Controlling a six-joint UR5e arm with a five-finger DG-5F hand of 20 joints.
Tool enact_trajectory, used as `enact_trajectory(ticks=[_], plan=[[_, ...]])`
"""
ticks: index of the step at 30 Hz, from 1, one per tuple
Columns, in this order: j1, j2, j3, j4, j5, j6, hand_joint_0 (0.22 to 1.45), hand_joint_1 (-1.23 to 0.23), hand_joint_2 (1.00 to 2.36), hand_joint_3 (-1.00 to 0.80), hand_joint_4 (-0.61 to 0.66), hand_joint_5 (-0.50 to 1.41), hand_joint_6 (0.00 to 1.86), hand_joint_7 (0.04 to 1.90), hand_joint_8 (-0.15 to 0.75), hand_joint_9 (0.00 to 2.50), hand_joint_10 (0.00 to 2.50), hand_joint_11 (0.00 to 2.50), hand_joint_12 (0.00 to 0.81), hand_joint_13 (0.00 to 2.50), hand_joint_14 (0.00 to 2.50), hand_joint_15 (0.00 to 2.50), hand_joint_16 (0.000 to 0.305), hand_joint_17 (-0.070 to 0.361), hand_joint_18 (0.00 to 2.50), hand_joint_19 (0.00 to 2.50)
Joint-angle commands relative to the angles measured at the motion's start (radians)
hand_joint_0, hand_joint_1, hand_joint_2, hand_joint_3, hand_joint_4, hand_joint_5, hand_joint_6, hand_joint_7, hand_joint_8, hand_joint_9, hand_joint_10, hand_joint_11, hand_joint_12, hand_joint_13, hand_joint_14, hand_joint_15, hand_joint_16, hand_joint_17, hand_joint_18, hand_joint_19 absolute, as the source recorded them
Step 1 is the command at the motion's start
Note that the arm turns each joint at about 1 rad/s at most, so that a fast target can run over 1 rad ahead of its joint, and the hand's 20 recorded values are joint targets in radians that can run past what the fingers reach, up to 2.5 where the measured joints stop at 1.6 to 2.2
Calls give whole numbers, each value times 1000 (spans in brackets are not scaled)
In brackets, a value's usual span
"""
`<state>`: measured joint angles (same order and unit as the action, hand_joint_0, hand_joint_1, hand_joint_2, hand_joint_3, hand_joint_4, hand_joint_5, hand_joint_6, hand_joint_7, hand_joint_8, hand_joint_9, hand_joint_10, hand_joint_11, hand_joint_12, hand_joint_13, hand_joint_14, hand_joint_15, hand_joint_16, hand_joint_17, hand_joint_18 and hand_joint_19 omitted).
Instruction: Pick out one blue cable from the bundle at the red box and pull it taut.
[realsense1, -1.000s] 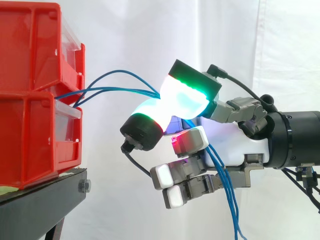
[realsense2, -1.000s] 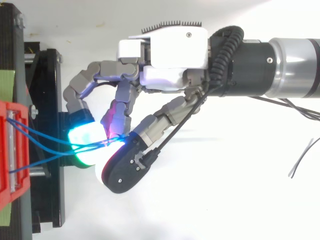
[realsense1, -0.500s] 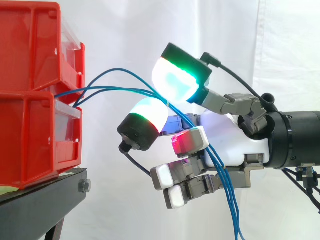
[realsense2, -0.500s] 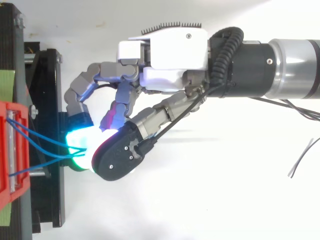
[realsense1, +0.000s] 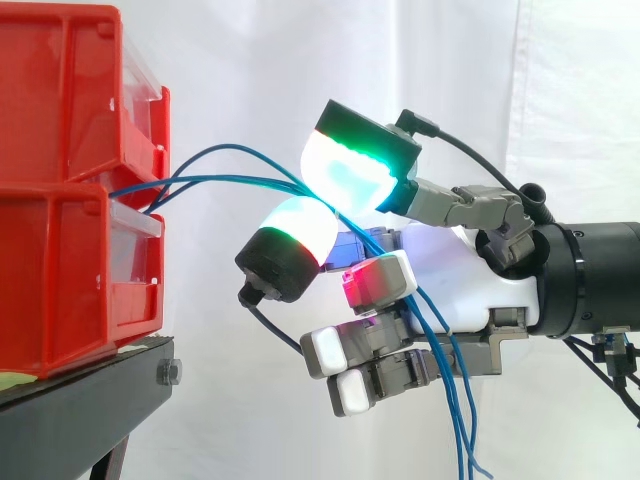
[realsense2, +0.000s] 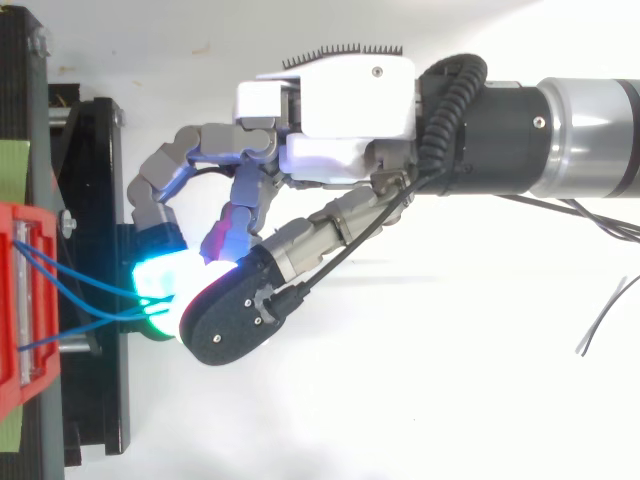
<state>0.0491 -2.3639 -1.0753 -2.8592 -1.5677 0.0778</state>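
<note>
Side view: the blue cables (realsense1: 235, 179) come out of the front of the two stacked red bins (realsense1: 60, 150), right where the top one sits on the bottom one. They run roughly level to the right, then bend and hang down past the palm. Can't tell what else the bins hold. The hand (realsense1: 475, 285) has its two big glowing pads (realsense1: 345, 175) curled around the cables, nearly touching. Half a second ago that gap was wider.

Top view: the cables start spread apart at the bin and meet at the pads, which sit closer to the bins than a second ago.
</note>
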Motion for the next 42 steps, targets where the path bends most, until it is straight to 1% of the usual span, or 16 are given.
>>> enact_trajectory(ticks=[1, 2, 3, 5, 13, 21, 24, 26, 28, 29, 30, 32, 35, 42], plan=[[0, 0, 0, 0, 0, 0, 763, -903, 1014, -342, -71, -104, 937, 1204, 247, 1341, 26, 694, 308, 979, 22, 482, 41, 92, 816, 621], [0, 0, 0, 0, 0, 0, 784, -909, 1009, -401, -70, -104, 934, 1274, 243, 1352, 28, 699, 310, 982, 21, 478, 41, 91, 818, 615], [0, 0, 0, 0, 0, 0, 786, -910, 1008, -411, -71, -104, 933, 1281, 244, 1352, 28, 704, 311, 982, 21, 482, 40, 91, 817, 615], [0, 0, 2, 0, 0, 0, 801, -919, 1000, -500, -81, -105, 931, 1339, 243, 1356, 28, 697, 308, 991, 21, 479, 40, 90, 831, 614], [0, 0, 0, 0, -2, 0, 758, -928, 1000, -500, -158, -103, 954, 1218, 241, 1380, 28, 703, 301, 1000, 22, 486, 39, 89, 851, 590], [0, 0, 0, 0, -2, 0, 724, -944, 1000, -500, -157, -89, 942, 1227, 240, 1404, 29, 692, 298, 1007, 22, 485, 38, 86, 849, 600], [0, 0, 0, 0, -2, 0, 755, -943, 1000, -500, -153, -86, 940, 1289, 241, 1405, 28, 695, 297, 1009, 21, 481, 38, 86, 851, 590], [0, 0, 0, 0, -2, 0, 801, -930, 1000, -500, -154, -86, 946, 1323, 242, 1402, 29, 711, 297, 1008, 20, 489, 38, 85, 847, 590], [0, -2, 0, 0, -2, 0, 819, -929, 1000, -500, -179, -92, 959, 1304, 237, 1390, 29, 716, 293, 1004, 22, 488, 38, 85, 838, 603], [0, 0, 0, 0, -2, 0, 833, -923, 1000, -500, -184, -101, 964, 1323, 233, 1376, 28, 707, 295, 1002, 20, 490, 38, 85, 827, 609], [0, 0, 0, 0, -2, 0, 834, -922, 1000, -500, -182, -106, 967, 1319, 231, 1364, 28, 701, 292, 1000, 20, 491, 38, 85, 826, 608], [0, 0, 0, 0, -2, 0, 850, -909, 1000, -500, -163, -144, 978, 1260, 213, 1244, 24, 680, 289, 947, 19, 480, 38, 86, 783, 607], [0, 0, 0, 0, -2, 0, 866, -893, 1004, -452, -132, -167, 985, 1168, 214, 1180, 26, 669, 292, 926, 19, 475, 39, 88, 758, 626], [0, 0, 0, 0, -3, 0, 887, -865, 1011, -384, -68, -192, 991, 1064, 201, 1098, 25, 683, 296, 915, 19, 497, 40, 89, 720, 681]])
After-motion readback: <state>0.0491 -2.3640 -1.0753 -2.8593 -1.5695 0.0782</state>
